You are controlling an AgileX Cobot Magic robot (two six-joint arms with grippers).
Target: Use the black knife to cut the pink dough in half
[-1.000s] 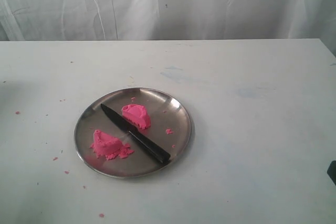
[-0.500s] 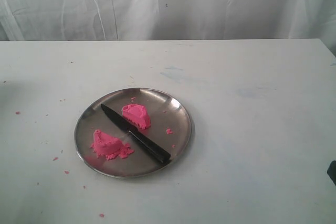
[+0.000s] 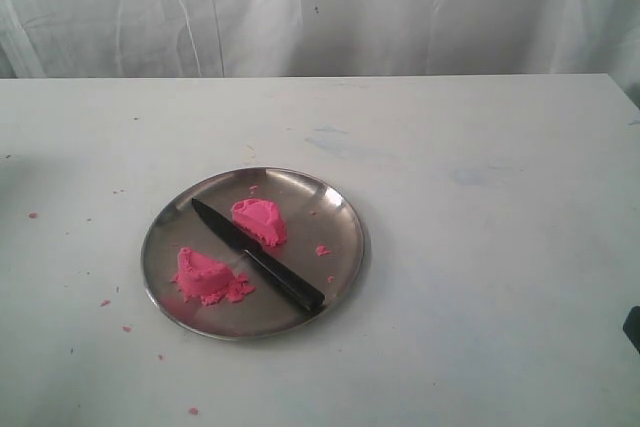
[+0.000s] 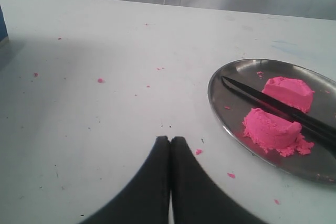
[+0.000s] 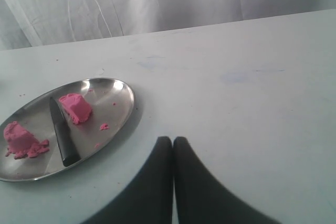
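The pink dough lies in two wedge-shaped halves on a round steel plate (image 3: 340,209): one half (image 3: 260,220) toward the back, the other half (image 3: 207,276) at the front left with crumbs around it. The black knife (image 3: 258,254) rests flat between them, tip toward the back left, handle toward the front right. In the left wrist view the halves (image 4: 273,130) (image 4: 290,92), knife (image 4: 273,106) and plate (image 4: 218,98) sit off to one side of my left gripper (image 4: 170,139), which is shut and empty over bare table. My right gripper (image 5: 172,140) is likewise shut and empty, away from the plate (image 5: 123,114), the knife (image 5: 61,132) and the dough (image 5: 76,107).
Tiny pink crumbs (image 3: 193,410) dot the white table (image 3: 480,247) left of and in front of the plate. A white curtain (image 3: 320,7) hangs behind the table's far edge. A dark object (image 3: 632,328) shows at the exterior view's right edge.
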